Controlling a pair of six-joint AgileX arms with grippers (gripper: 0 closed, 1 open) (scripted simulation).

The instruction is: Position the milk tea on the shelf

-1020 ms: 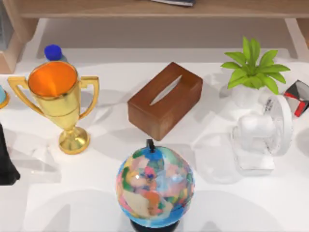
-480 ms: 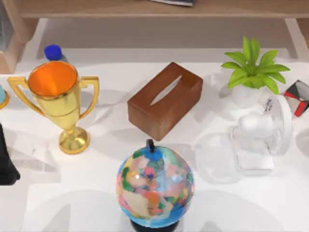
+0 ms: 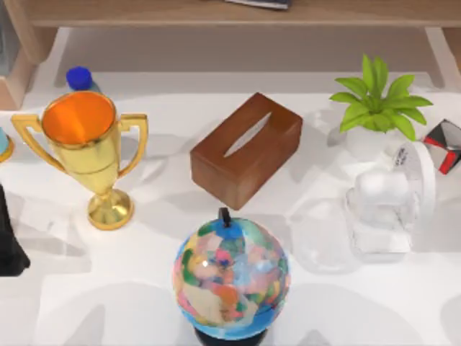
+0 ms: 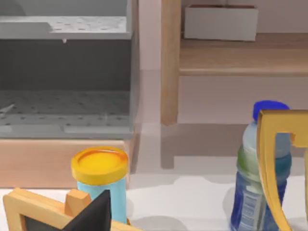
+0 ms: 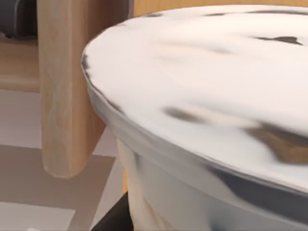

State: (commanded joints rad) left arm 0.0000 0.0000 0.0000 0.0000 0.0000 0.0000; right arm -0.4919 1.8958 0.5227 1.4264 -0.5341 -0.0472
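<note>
The milk tea [image 5: 202, 96] is a pale cup with a wide whitish lid, seen very close in the right wrist view. From above, it is out of view; the white disc at the table's right, in front of the plant, is a fan's head. My right gripper [image 3: 400, 194], black and out of the top view, is shut on the cup. The shelf [image 3: 144, 13] is a tan wooden board across the back, and its thick upright [image 5: 67, 96] stands just behind the cup. My left arm [image 3: 9, 241] is parked at the left edge.
A gold trophy [image 3: 86, 144], a brown tissue box [image 3: 245, 148] and a globe [image 3: 230, 270] fill the left and middle. A potted plant [image 3: 378, 108] and a red, black and white object [image 3: 445, 144] sit by the white fan. A blue-capped bottle [image 4: 257, 163] and a yellow-lidded cup [image 4: 99, 171] stand at the back left.
The white fan has stayed in place, and the shadows at the right have grown. My left arm has not moved.
</note>
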